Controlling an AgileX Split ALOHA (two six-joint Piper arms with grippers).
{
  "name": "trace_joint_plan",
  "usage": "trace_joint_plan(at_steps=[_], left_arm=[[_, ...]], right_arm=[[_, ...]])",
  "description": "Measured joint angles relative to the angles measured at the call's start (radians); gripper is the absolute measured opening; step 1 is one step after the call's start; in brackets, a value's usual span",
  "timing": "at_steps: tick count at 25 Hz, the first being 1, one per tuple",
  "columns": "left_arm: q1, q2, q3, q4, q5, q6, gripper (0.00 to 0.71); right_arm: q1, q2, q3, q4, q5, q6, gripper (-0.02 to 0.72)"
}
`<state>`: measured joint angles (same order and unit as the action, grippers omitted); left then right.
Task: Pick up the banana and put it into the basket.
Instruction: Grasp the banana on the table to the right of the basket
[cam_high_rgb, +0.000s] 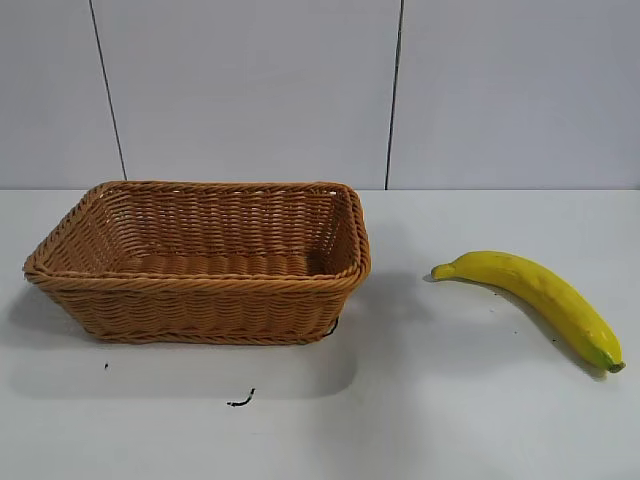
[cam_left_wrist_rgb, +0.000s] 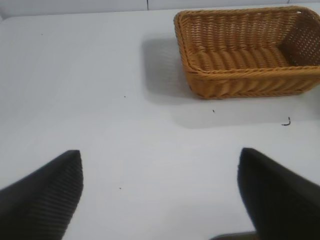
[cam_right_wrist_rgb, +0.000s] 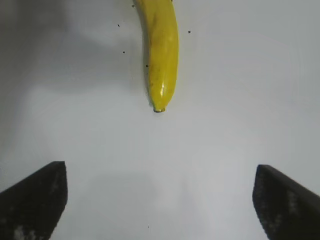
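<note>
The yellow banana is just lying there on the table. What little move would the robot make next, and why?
Probably the right gripper should ease forward and down until its open fingers straddle the curved yellow banana. In the right wrist view the banana lies ahead of the fingertips, untouched, on the white table; in the exterior view it is to the right of the empty woven wicker basket. The left gripper sits open near the basket.

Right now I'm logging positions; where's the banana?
In the exterior view the banana lies on the white table, right of the basket, apart from it.
</note>
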<state>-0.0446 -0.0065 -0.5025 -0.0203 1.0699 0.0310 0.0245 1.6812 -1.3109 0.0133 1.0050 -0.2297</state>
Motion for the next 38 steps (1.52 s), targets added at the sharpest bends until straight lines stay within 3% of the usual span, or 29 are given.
trace_joint_plan(at_steps=[4,13,22,35,38], left_arm=[[0.0,0.0,0.0,0.0,0.0,0.0,0.635],[0.0,0.0,0.0,0.0,0.0,0.0,0.635],[0.0,0.0,0.0,0.0,0.0,0.0,0.635],[0.0,0.0,0.0,0.0,0.0,0.0,0.635],[0.0,0.0,0.0,0.0,0.0,0.0,0.635]], right_arm=[[0.0,0.117,-0.074,0.0,-0.025,-0.053,0.689],[0.013,0.317,-0.085,0.046,-0.069,-0.074,0.689],[0.017,0.399,-0.085,0.032,-0.187,-0.044,0.689],[0.017,0.467,-0.085,0.027,-0.205,-0.03,0.689],[0.017,0.469,-0.085,0.026,-0.206,-0.029,0.641]])
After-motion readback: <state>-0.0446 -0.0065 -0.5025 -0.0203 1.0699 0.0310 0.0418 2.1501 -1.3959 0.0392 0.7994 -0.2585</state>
